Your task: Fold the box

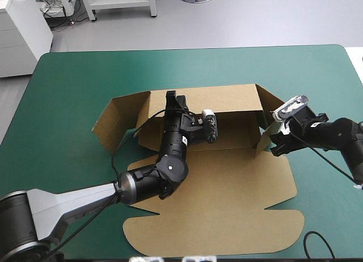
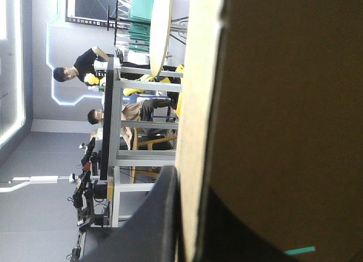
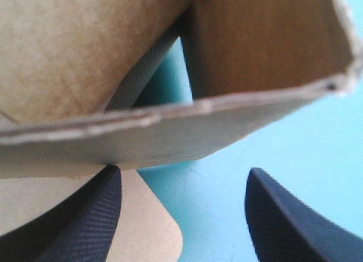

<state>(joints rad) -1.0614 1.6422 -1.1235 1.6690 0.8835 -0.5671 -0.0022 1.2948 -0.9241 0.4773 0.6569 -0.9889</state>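
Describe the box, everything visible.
The box is a cut sheet of brown board on the teal-green cover. Its far wall stands raised, flaps angled at both ends; the near panel with rounded tabs lies flat. The left end effector is shut on the wall's top edge; the right end effector, open, sits by the right flap.

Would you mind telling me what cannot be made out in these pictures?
Left wrist view: a wall of the box, held in the left claw, hides the rest.
High view: whether the right claw touches the box; too small.
Right wrist view: the box's edges, blurred.
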